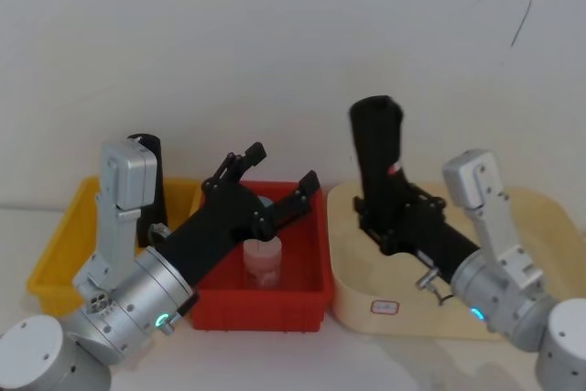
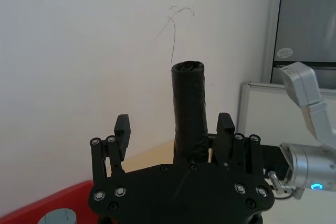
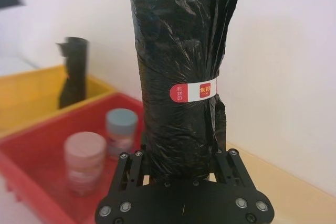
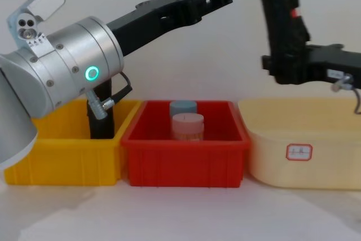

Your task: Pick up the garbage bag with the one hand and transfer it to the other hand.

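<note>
Jaws: right gripper (image 1: 385,214) clenched low on garbage bag (image 1: 375,139), left gripper (image 1: 279,171) gaped wide nearby | bag stood upright | advice: right should lower bag into cream tray, left stay off.

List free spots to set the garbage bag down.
Cream tray: bare floor right of the right gripper, which holds the garbage bag above it. Yellow bin: bare left of the slim black roll. Crowded: red bin, two jars under the open left gripper.

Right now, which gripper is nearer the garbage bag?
Right. The right gripper is shut on the garbage bag, low down, over the cream tray; the left gripper hangs open above the red bin, off the bag.
</note>
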